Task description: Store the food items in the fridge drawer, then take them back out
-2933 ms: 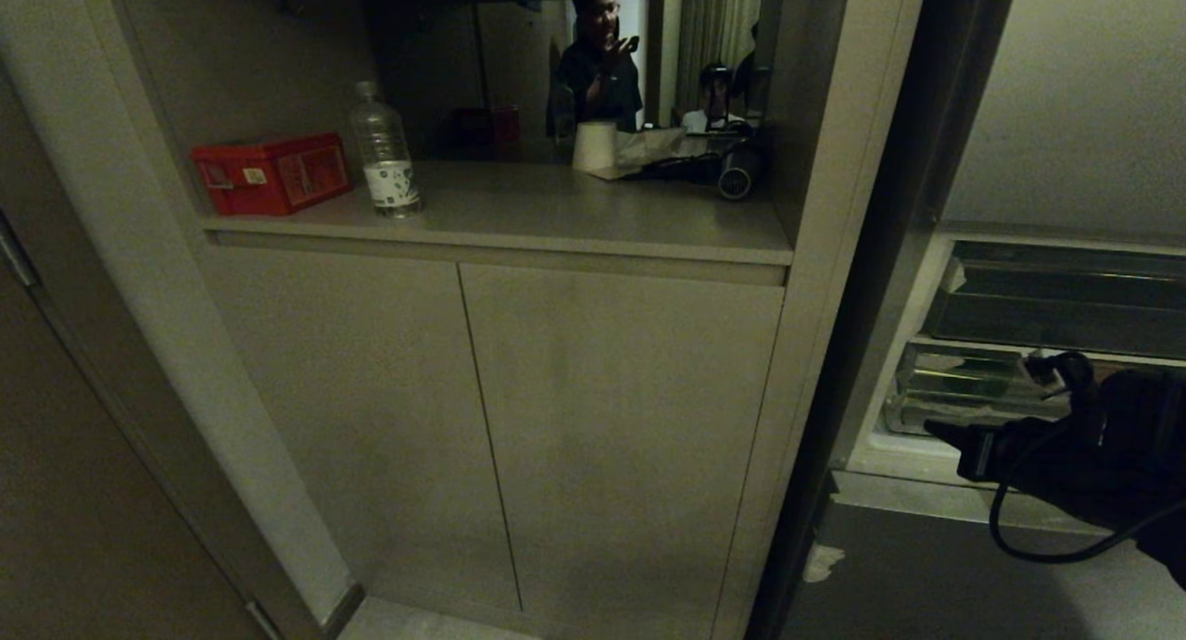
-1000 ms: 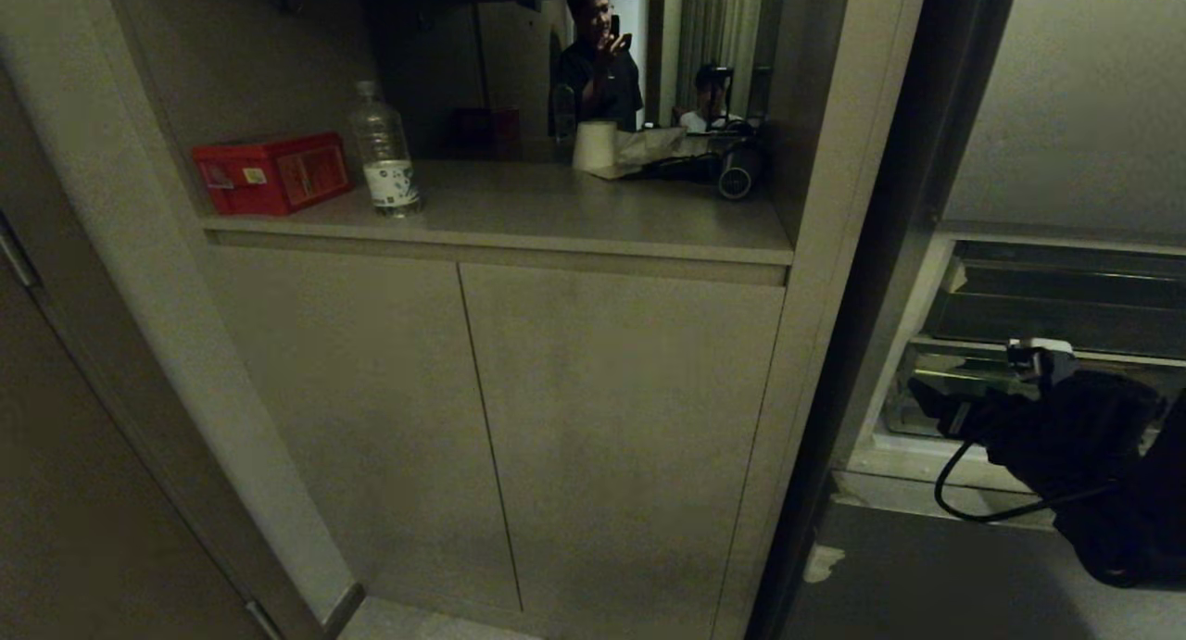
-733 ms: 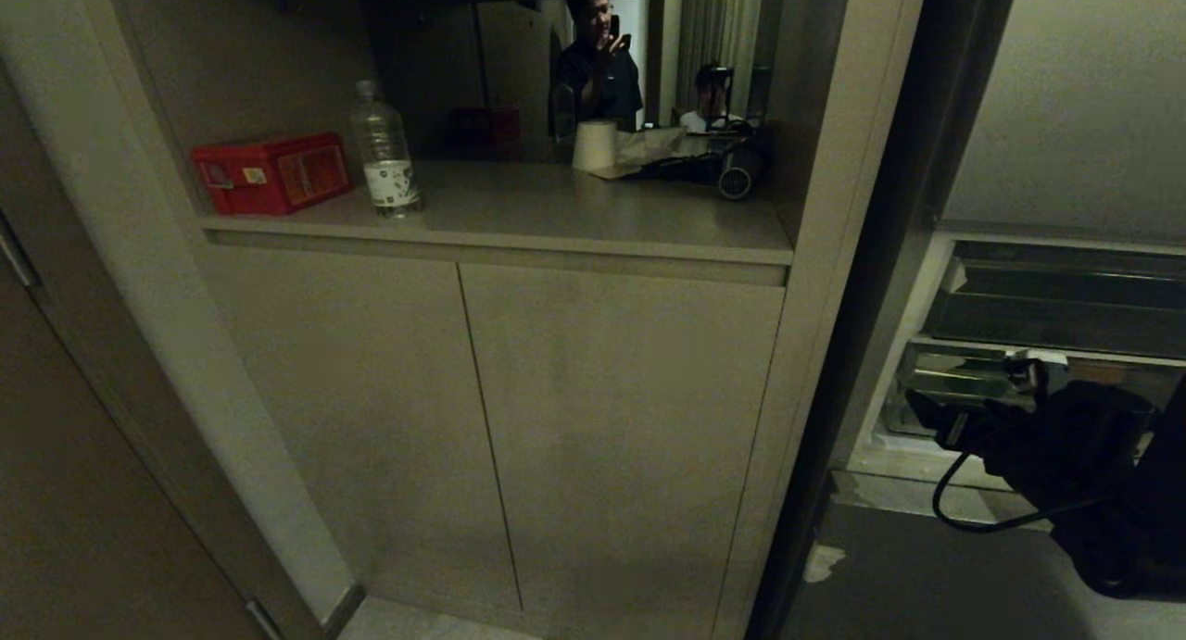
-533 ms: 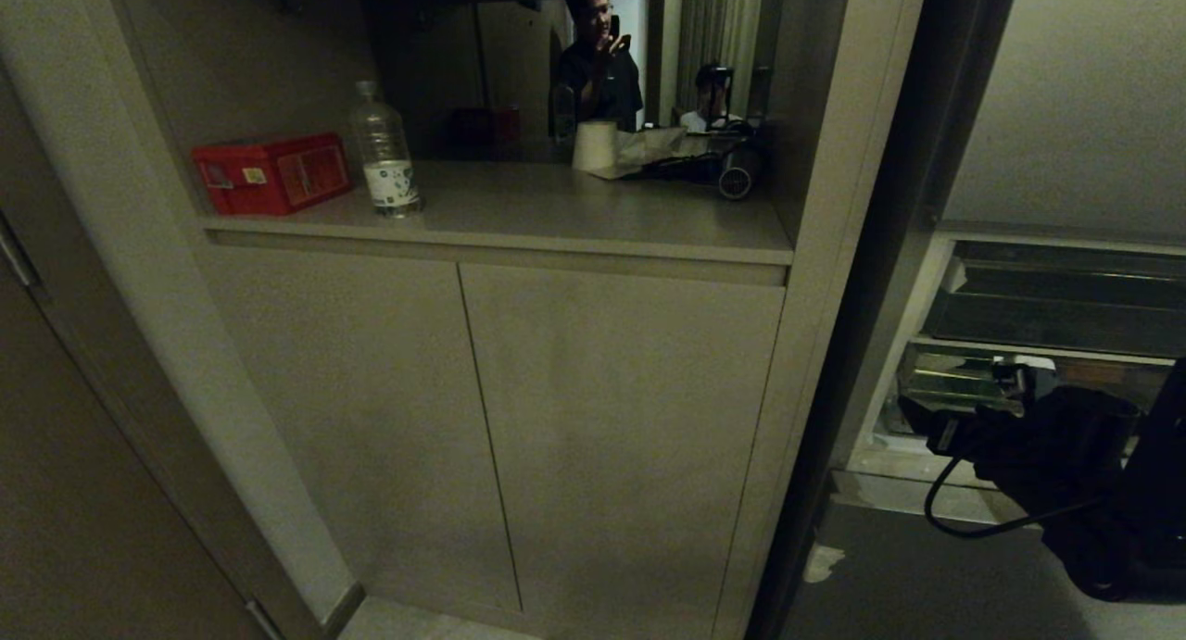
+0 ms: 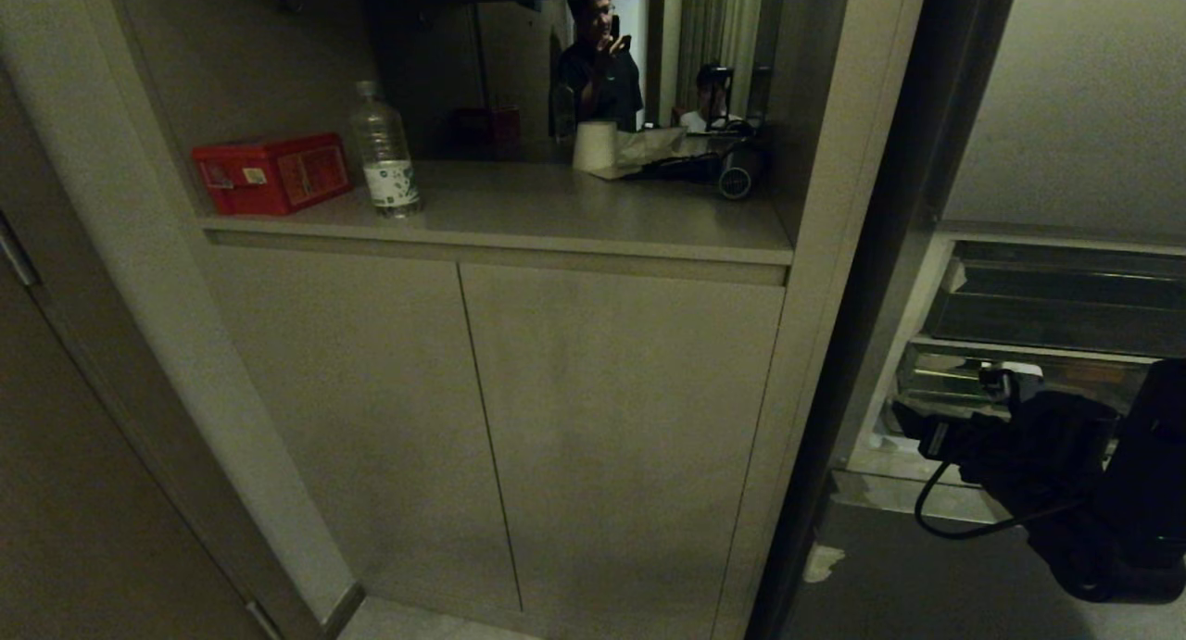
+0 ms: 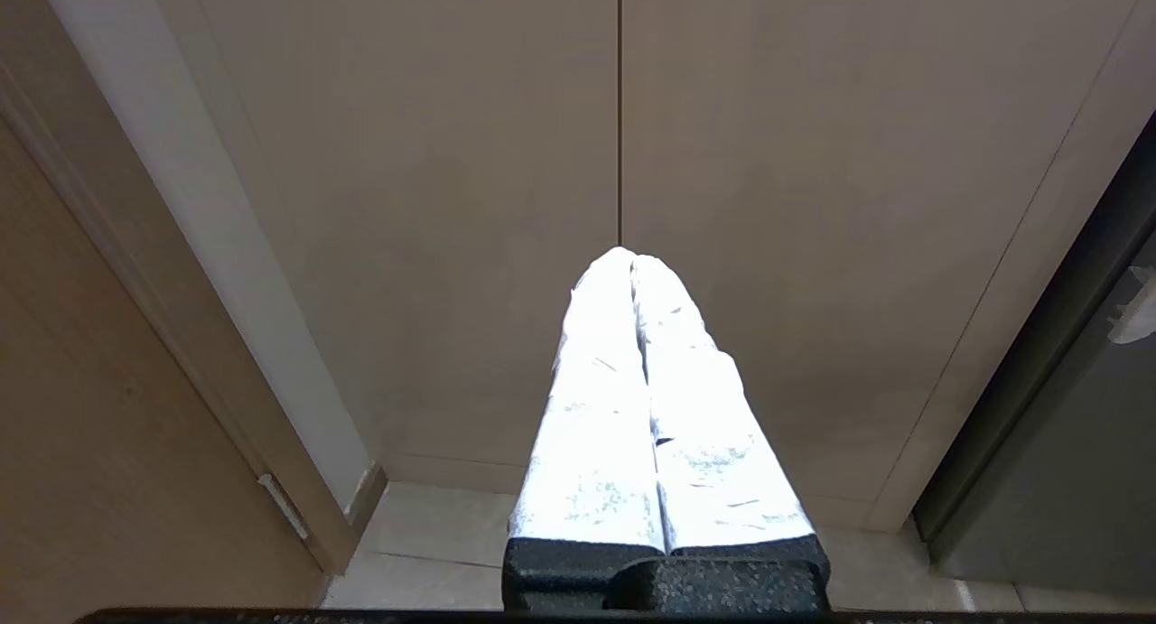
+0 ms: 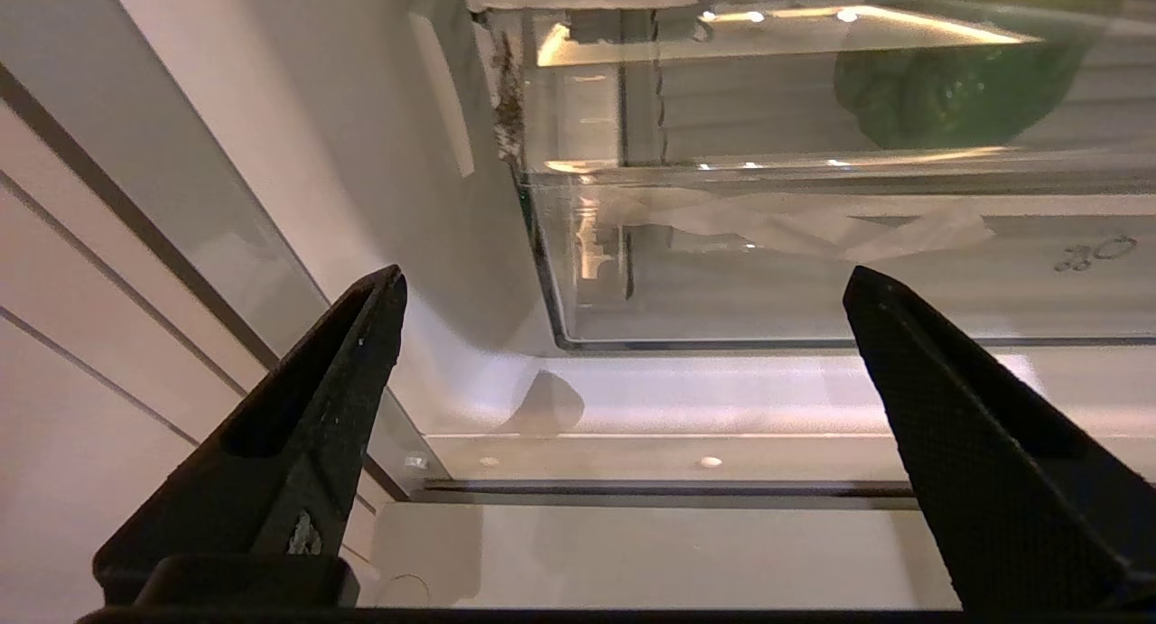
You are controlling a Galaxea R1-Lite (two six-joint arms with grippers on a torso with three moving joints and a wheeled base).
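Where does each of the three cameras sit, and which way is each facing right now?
Head view: high on the robot, facing down at cabinet doors; right gripper low at right.
Left wrist view: behind the left gripper, shut, facing the same doors.
Right wrist view: behind the open right gripper, facing the fridge drawer.
Head and right wrist views share the drawer.
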